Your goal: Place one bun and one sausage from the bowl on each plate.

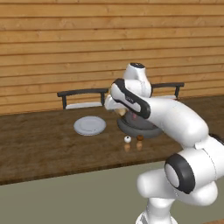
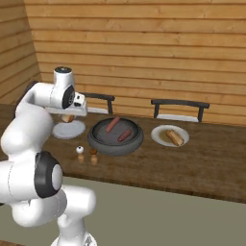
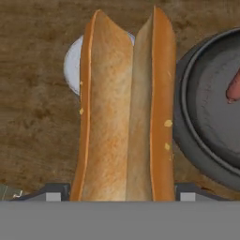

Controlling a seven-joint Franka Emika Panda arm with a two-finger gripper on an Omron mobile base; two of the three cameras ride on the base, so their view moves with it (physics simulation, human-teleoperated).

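Observation:
A long split bun (image 3: 124,108) sits between my gripper's (image 3: 120,192) two fingertips, and the gripper is shut on it. In the right base view the gripper (image 2: 71,114) hangs with this bun (image 2: 67,118) above the left plate (image 2: 68,129), which is bare. The dark bowl (image 2: 98,139) in the middle holds two sausages (image 2: 113,124) (image 2: 124,135). On the right plate (image 2: 161,136) lies another bun (image 2: 175,137). In the hand view the left plate (image 3: 72,65) shows behind the bun and the bowl (image 3: 187,136) lies to its right with a sausage (image 3: 233,89).
Two small shakers (image 2: 80,153) (image 2: 93,156) stand in front of the bowl near the table's front edge. Two dark chairs (image 2: 101,98) (image 2: 178,105) are pushed in at the far side. A wooden wall runs behind.

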